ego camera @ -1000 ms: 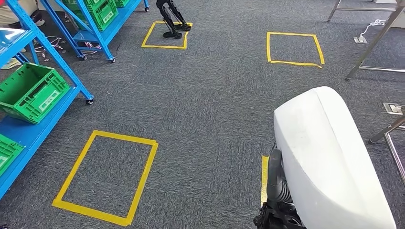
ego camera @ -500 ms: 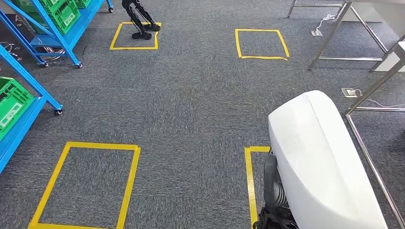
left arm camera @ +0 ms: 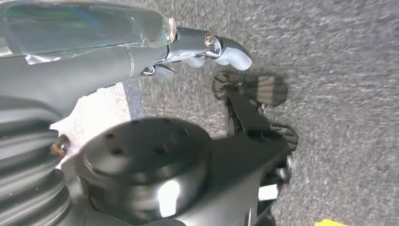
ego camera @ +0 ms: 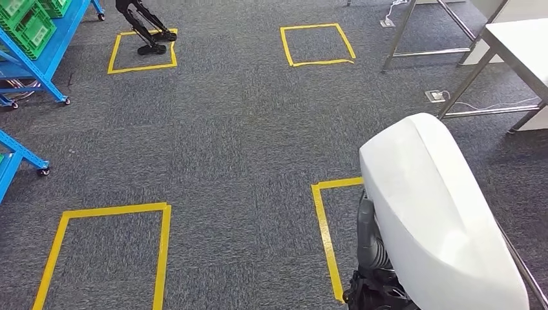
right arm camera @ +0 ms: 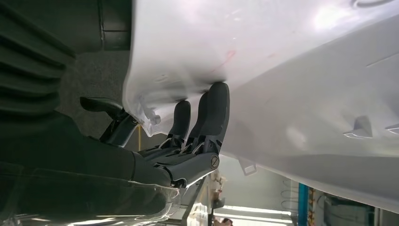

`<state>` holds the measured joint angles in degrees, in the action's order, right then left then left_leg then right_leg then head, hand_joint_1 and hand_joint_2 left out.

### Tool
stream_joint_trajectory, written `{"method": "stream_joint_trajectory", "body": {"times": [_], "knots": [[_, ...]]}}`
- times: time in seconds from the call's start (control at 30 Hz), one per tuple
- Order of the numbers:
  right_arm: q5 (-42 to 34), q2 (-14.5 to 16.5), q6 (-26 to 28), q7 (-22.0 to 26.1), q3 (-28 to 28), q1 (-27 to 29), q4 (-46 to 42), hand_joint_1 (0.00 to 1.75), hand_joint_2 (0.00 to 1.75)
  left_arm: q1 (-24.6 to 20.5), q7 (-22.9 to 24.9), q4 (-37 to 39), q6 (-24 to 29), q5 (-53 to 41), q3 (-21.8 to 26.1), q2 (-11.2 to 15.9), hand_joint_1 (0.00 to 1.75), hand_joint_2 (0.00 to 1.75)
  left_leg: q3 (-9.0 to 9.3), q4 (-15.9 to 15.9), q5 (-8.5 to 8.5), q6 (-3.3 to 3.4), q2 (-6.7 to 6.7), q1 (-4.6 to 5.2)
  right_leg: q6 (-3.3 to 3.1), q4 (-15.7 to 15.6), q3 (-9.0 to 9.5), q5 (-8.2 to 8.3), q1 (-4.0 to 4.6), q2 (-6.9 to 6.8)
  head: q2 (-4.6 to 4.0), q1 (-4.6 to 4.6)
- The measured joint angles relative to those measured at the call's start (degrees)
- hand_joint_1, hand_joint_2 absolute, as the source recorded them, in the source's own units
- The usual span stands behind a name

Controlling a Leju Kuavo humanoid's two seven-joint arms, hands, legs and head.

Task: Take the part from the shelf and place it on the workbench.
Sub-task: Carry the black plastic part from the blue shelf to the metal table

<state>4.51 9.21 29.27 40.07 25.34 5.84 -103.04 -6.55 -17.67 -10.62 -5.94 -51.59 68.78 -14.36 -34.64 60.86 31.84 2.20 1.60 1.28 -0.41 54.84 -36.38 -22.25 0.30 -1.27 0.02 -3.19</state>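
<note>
A: Nearest to us, what do we record for the part?

B: The part is a large white moulded shell, smooth and rounded on its outer face, at the lower right of the head view. We see it carried clear of the carpet, above a yellow tape square. In the right wrist view its glossy inner surface shows small moulded tabs.

A: And the right hand?

B: The right hand grips the part's edge: its dark fingers press against the inner face, with the thumb on the other side of the rim.

A: The left hand?

B: The left hand hangs over the carpet. Its pale fingertips extend forward and touch nothing; we cannot tell how far apart the fingers stand.

A: Farther out?

B: To the right we see the white bench on metal legs, well apart from the part. To the left stand the blue shelf frames on castors with green bins. At the far end lie two more yellow tape squares, one with a dark legged mechanism on it.
</note>
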Motion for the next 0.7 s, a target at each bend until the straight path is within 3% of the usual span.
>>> {"method": "stream_joint_trajectory", "body": {"times": [0.07,0.1,0.13,0.17,0.2,0.27,0.33,0.4,0.43,0.47,0.53,0.6,0.63,0.67,0.7], "knots": [[-0.27,0.14,0.0,0.01,-0.16,-0.43,0.27,1.75,0.0,0.24,0.09,0.0,0.17,-0.08,0.11,0.1,0.0,1.75,-3.9,7.96,2.86,-0.29,-2.21,-0.16,0.04,-0.1,-0.01,0.26,-0.57,0.91,0.0,-0.05],[-0.39,0.17,0.01,0.01,-0.24,-0.5,0.37,1.75,0.0,0.34,0.2,-0.01,0.3,-0.17,0.14,0.19,0.0,1.75,-5.61,10.99,3.48,-0.59,-2.48,-0.34,0.13,-0.04,-0.03,0.32,-0.84,1.46,0.0,-0.03],[-0.49,0.17,0.03,0.01,-0.33,-0.52,0.44,1.75,0.0,0.4,0.32,-0.01,0.41,-0.33,0.16,0.26,0.0,1.75,-6.47,12.09,3.04,-0.99,-2.52,-0.66,0.26,0.03,-0.04,0.36,-1.18,2.08,0.0,-0.01],[-0.54,0.17,0.07,0.01,-0.4,-0.51,0.48,1.75,0.0,0.43,0.46,-0.02,0.51,-0.48,0.17,0.32,0.0,1.75,-6.26,10.94,1.56,-1.51,-2.53,-1.1,0.46,0.16,-0.06,0.39,-1.6,2.81,0.0,-0.01],[-0.55,0.19,0.13,0.01,-0.47,-0.51,0.48,1.75,0.0,0.43,0.57,-0.03,0.57,-0.62,0.17,0.36,0.0,1.75,-4.92,7.56,-0.77,-2.22,-2.75,-1.75,0.8,0.39,-0.12,0.37,-2.11,3.65,0.0,-0.01],[-0.49,0.27,0.37,0.0,-0.61,-0.52,0.42,1.75,0.0,0.46,0.81,0.04,0.62,-0.82,0.16,0.21,0.0,1.75,-1.59,0.03,-4.27,-4.16,-5.5,-3.43,1.88,1.24,-0.76,0.27,-2.81,5.41,0.0,-0.24],[-0.33,0.42,0.61,0.0,-0.7,-0.48,0.27,1.75,0.0,0.52,1.07,0.17,0.66,-1.06,0.14,0.0,0.0,1.75,-0.39,-2.82,-4.76,-5.25,-7.79,-4.47,2.98,2.14,-2.2,0.59,-2.97,6.87,0.0,-0.54],[-0.01,0.49,0.78,0.01,-0.8,-0.17,0.14,1.75,0.0,0.58,1.29,0.22,0.66,-1.29,0.12,-0.04,0.0,1.75,-1.16,-2.44,-4.57,-4.93,-6.84,-4.67,3.72,1.89,-3.58,1.31,-3.02,7.98,0.0,-0.59],[0.19,0.48,0.86,0.01,-0.87,0.01,0.09,1.75,0.0,0.57,1.37,0.15,0.62,-1.39,0.11,0.02,0.0,1.75,-1.66,-2.3,-4.6,-4.53,-6.19,-4.68,3.99,1.93,-4.34,1.38,-2.94,7.59,0.0,-0.4],[0.38,0.47,0.92,0.02,-0.94,0.19,0.04,1.75,0.0,0.6,1.39,0.09,0.55,-1.49,0.09,0.08,0.0,1.75,-2.05,-2.24,-4.72,-4.11,-5.47,-4.66,4.17,3.01,-5.44,0.97,-2.8,6.42,0.0,0.0],[0.58,0.47,1.02,0.04,-1.01,0.33,-0.09,1.75,0.0,0.67,1.39,-0.06,0.45,-1.7,0.05,0.27,0.0,1.75,-2.35,-2.3,-4.94,-3.36,-4.04,-4.11,4.25,9.43,-9.16,-1.34,-2.41,2.82,0.0,0.88],[0.64,0.47,1.08,0.04,-1.03,0.54,-0.16,1.75,0.0,0.73,1.38,-0.09,0.34,-1.84,0.01,0.43,0.0,1.75,-2.32,-2.29,-5.03,-3.05,-2.41,-3.23,3.92,17.68,-13.34,-3.87,-2.08,1.13,0.0,1.25],[0.67,0.47,1.08,0.03,-1.04,0.73,-0.17,1.75,0.0,0.72,1.38,-0.1,0.26,-1.86,-0.03,0.48,0.0,1.75,-2.28,-2.29,-5.02,-2.93,-1.64,-2.83,3.53,19.66,-14.3,-4.23,-1.75,0.97,0.0,1.26],[0.75,0.47,1.03,0.02,-1.05,0.95,-0.18,1.75,0.0,0.68,1.38,-0.1,0.13,-1.88,-0.07,0.45,0.0,1.75,-2.25,-2.31,-4.98,-2.8,-0.96,-2.52,2.95,19.13,-13.91,-3.75,-1.24,0.94,0.0,1.26],[0.88,0.48,0.94,0.02,-1.07,1.11,-0.19,1.75,0.0,0.63,1.38,-0.1,0.01,-1.9,-0.11,0.35,0.0,1.75,-2.17,-2.34,-4.92,-2.66,-0.38,-2.32,2.17,16.13,-12.13,-2.57,-0.49,0.82,0.0,1.27]]}}
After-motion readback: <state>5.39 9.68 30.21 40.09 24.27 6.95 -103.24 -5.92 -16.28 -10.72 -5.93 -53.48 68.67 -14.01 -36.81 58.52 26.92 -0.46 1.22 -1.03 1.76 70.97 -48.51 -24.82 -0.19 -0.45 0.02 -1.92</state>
